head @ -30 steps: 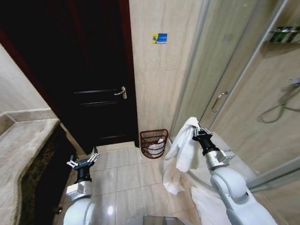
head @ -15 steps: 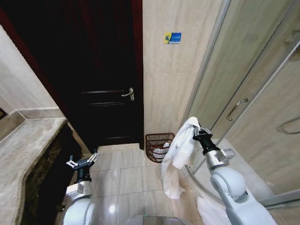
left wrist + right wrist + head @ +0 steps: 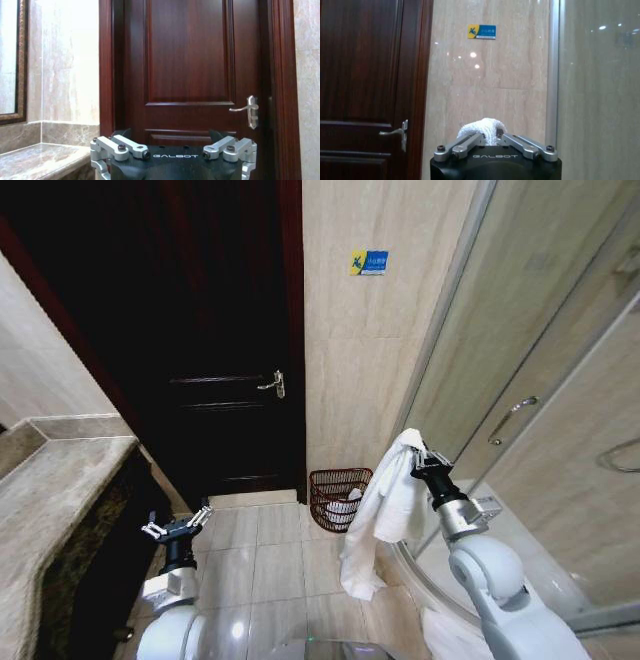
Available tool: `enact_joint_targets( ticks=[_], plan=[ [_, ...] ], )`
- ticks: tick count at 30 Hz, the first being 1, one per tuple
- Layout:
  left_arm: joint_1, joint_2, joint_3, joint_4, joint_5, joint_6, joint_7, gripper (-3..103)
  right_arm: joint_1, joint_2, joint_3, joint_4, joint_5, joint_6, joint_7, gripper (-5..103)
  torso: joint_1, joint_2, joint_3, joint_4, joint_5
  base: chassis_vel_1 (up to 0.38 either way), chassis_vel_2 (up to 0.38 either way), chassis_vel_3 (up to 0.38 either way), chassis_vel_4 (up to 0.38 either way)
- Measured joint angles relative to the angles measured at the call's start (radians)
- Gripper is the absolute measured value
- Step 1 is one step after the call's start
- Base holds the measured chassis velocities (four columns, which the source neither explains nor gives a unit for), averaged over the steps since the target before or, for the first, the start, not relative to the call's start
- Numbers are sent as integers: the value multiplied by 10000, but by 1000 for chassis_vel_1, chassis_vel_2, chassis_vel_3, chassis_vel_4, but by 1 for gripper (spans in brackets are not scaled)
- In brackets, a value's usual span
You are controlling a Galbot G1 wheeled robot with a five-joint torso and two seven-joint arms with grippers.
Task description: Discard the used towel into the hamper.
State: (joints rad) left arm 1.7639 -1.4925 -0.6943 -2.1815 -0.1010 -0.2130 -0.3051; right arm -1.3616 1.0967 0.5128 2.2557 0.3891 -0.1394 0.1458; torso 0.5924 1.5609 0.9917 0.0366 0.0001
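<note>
A white towel (image 3: 385, 515) hangs in long folds from my right gripper (image 3: 417, 455), which is shut on its top end; the pinched tuft of the towel (image 3: 482, 129) pokes out between the right gripper's (image 3: 490, 139) jaws. The hamper (image 3: 340, 498), a small dark reddish-brown ribbed basket with something white inside, stands on the floor against the wall, just left of and behind the hanging towel. My left gripper (image 3: 176, 523) is held up at the lower left, open and holding nothing, and the same left gripper (image 3: 173, 150) faces the door.
A dark wooden door (image 3: 215, 350) with a metal handle (image 3: 272, 384) is ahead. A stone counter (image 3: 50, 480) runs along the left. The glass shower enclosure (image 3: 520, 390) and its curved base stand to the right. Tiled floor (image 3: 265, 555) lies between my arms.
The whole view has shifted as the camera turned; the door and hamper sit further right in the picture. The right gripper still holds the towel; the left arm has kept its pose.
</note>
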Motion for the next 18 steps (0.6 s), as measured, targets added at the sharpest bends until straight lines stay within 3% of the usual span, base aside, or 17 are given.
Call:
enact_joint_targets(
  ticks=[12,18],
  plan=[
    [-15,-117,-93,248,69,-16,-159,100,672,-451,398,583,1349,-207,511,2,-6,-1,-2,-2,2,-33,30,28,-33],
    [-44,-167,-111,175,107,-170,-154,100,2636,-1615,498,571,2933,-673,955,2,-5,-1,-1,0,-2,0,0,0,0]
  ],
)
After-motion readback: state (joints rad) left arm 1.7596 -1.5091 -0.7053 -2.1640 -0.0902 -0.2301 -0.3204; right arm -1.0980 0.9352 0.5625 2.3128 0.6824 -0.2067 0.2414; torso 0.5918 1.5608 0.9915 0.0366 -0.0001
